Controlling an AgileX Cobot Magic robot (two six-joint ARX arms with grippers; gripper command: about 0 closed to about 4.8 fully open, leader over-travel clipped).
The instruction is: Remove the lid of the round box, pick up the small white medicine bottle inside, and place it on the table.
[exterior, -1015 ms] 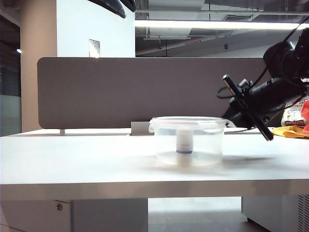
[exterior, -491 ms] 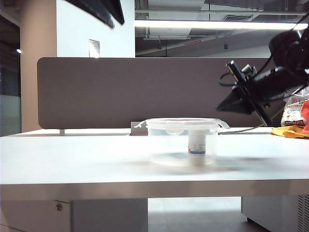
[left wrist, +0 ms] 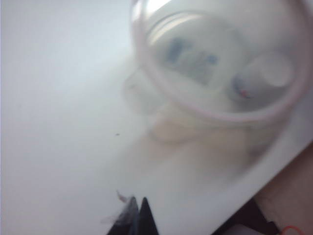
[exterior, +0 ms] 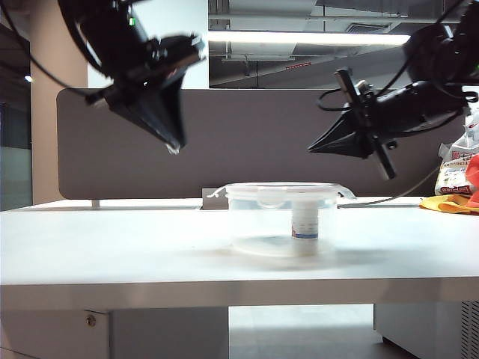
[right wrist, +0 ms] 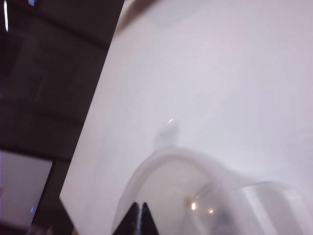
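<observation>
You are looking at the round box sitting mid-surface, the small white medicine bottle standing inside it. The lid seems to be resting on its rim: thin, slick plastic, so take it by a clip tab. Both the left end effector and right end effector are hovering above, jaws together, empty.

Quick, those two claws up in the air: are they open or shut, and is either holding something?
Left claw: shut, holding nothing, up left of the round box.
Right claw: shut, holding nothing, above the box's right.
</observation>
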